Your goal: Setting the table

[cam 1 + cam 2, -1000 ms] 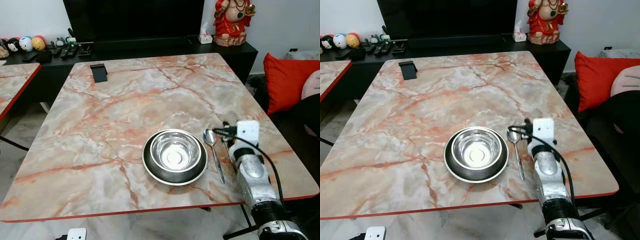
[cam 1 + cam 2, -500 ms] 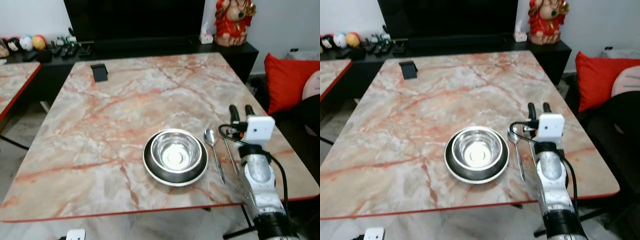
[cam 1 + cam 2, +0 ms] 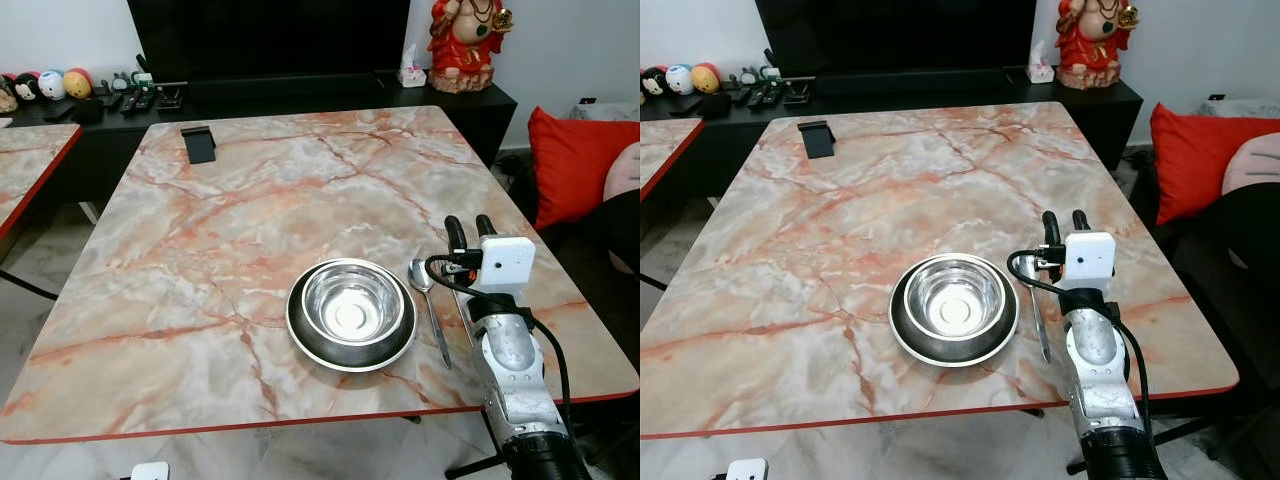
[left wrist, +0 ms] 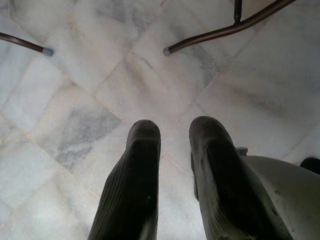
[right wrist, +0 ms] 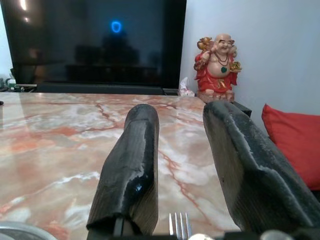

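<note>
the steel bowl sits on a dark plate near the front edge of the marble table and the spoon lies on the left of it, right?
Not quite. The spoon lies on the right of the steel bowl, not the left, as the left eye view shows. The bowl does sit on the dark plate near the front edge of the marble table. The right claw hovers open just beyond the spoon.

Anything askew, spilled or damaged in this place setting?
Nothing stands out. The steel bowl sits centred on its plate, the spoon lies straight beside it, and the open right hand hovers above the table.
</note>
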Robot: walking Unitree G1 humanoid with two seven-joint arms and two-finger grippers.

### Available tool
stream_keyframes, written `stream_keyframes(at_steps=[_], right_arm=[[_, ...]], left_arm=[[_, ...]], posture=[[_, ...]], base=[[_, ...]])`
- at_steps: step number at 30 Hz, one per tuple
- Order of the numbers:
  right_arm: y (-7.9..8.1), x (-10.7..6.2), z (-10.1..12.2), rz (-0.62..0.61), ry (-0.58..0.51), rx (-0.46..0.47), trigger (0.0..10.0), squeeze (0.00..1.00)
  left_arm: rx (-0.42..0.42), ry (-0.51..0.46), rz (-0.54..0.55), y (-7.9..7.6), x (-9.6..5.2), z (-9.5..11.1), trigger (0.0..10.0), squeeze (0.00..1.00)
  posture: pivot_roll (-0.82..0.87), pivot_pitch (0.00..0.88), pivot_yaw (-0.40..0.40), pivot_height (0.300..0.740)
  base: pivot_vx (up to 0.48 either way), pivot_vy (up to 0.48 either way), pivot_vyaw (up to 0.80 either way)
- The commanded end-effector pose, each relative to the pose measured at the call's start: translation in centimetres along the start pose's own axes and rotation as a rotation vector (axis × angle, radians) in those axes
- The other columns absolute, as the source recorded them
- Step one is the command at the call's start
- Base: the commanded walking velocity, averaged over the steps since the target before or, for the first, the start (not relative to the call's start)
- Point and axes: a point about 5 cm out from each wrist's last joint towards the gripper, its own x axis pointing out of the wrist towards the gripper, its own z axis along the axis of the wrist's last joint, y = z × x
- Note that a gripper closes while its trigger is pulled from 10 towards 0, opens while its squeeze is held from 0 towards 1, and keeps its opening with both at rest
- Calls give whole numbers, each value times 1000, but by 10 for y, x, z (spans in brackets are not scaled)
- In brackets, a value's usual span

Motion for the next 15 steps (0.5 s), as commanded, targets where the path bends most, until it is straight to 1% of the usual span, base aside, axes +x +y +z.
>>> stream_keyframes(at_steps=[1,9,13,15], right_arm=[[1,3,4,2,-4,-4,10000,0],[4,3,4,20,0,-29,10000,0],[8,4,6,49,-13,-62,10000,0],[9,4,5,47,-11,-49,10000,0]], left_arm=[[-9,-8,13,1,-1,-1,10000,0],[-13,-15,10,-1,-1,-1,10000,0],[-13,-28,9,-1,-1,2,10000,0],[-13,-31,8,-1,0,2,10000,0]], posture=[[2,0,17,740],[4,0,18,740],[7,0,19,740],[7,0,19,740]], base=[[0,405,0],[0,404,0],[0,402,688],[0,403,800]])
